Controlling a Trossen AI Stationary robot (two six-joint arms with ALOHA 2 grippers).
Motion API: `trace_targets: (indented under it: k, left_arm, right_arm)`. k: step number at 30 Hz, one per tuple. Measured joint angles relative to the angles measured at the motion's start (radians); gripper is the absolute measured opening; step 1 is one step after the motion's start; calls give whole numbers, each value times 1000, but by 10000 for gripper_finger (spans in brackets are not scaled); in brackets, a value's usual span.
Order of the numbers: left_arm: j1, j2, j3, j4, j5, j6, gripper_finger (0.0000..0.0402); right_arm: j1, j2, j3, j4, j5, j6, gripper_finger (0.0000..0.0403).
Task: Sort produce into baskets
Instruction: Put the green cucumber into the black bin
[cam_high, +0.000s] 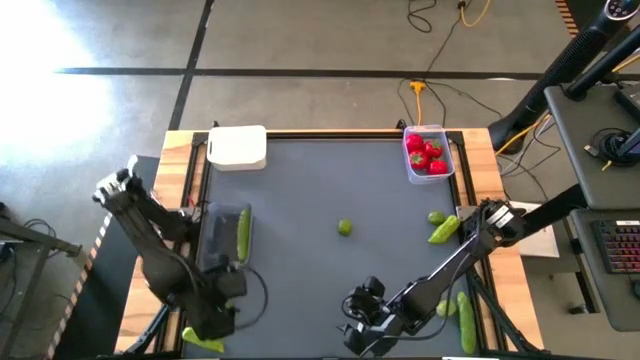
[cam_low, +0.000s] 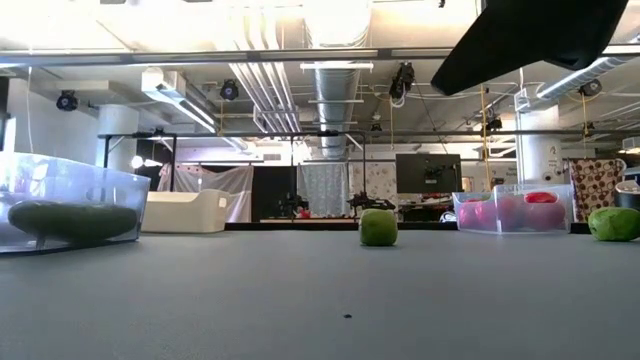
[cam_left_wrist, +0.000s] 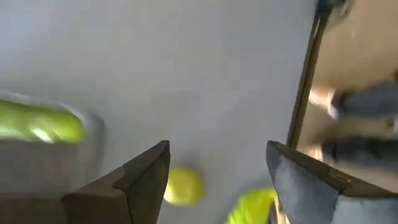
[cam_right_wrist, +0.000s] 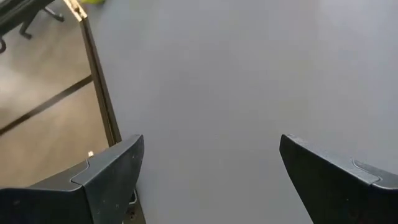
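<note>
On the grey table (cam_high: 320, 190), a yellow-green ball (cam_high: 344, 228) sits alone; the left gripper (cam_left_wrist: 217, 180) is spread over what may be another ball (cam_left_wrist: 182, 185), and the right gripper (cam_right_wrist: 211, 174) is spread too.

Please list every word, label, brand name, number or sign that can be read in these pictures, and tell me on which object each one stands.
No readable text appears in any view.
The white tub, the clear tub with red pieces and the grey tray show no label.
The keyboard beside the table has keys too small to read.
The monitor in the room behind is dark.
Both claws, left and right, carry no marking.
</note>
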Motion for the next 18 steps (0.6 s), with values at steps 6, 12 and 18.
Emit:
trace_targets:
  k: [6, 12, 18]
  left_arm:
    - [-87, 140, -36, 47, 210, 31, 249]
    - [-165, 243, -45, 84, 304, 30, 255]
    - [-190, 354, -46, 142, 407, 120, 287]
  right_arm:
    - [-21, 0, 0, 0, 6, 27, 367]
    - [-47, 0, 0, 0, 4, 116, 368]
    - [-69, 0, 0, 0, 4, 150, 368]
